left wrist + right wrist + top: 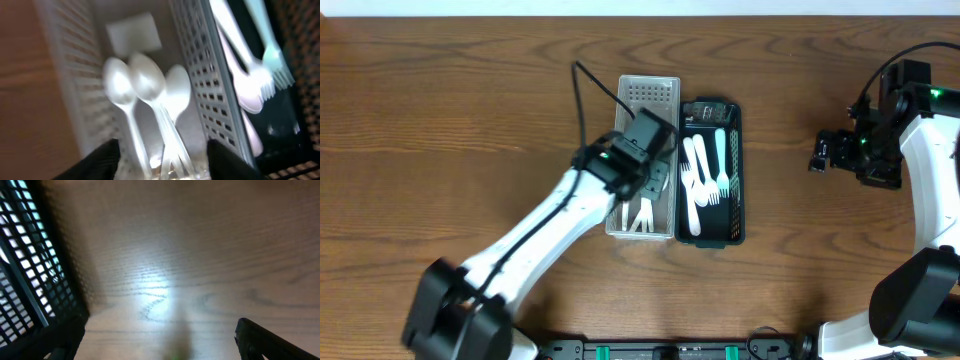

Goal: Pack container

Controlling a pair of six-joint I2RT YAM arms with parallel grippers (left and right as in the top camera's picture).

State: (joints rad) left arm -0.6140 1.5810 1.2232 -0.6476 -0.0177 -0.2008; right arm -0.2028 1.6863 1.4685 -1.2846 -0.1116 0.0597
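Note:
A white perforated container [650,84] stands beside a black mesh basket [737,170] at mid-table. Three white plastic spoons [145,82] lie in the white container [200,75], bowls pointing away from the wrist camera. My left gripper [653,182] hovers over this container. In the left wrist view it [162,165] is open, its dark fingers [100,160] standing either side of the spoon handles without touching them. The black basket holds white forks and spoons [698,180] and a teal fork [721,160]. My right gripper [818,154] is open and empty over bare wood, right of the basket.
The right wrist view shows wooden tabletop [175,255] with the black basket's mesh wall [30,275] at the left edge. A small white label [132,32] lies flat on the floor of the white container, just beyond the spoon bowls. A black object [708,109] sits at the basket's far end.

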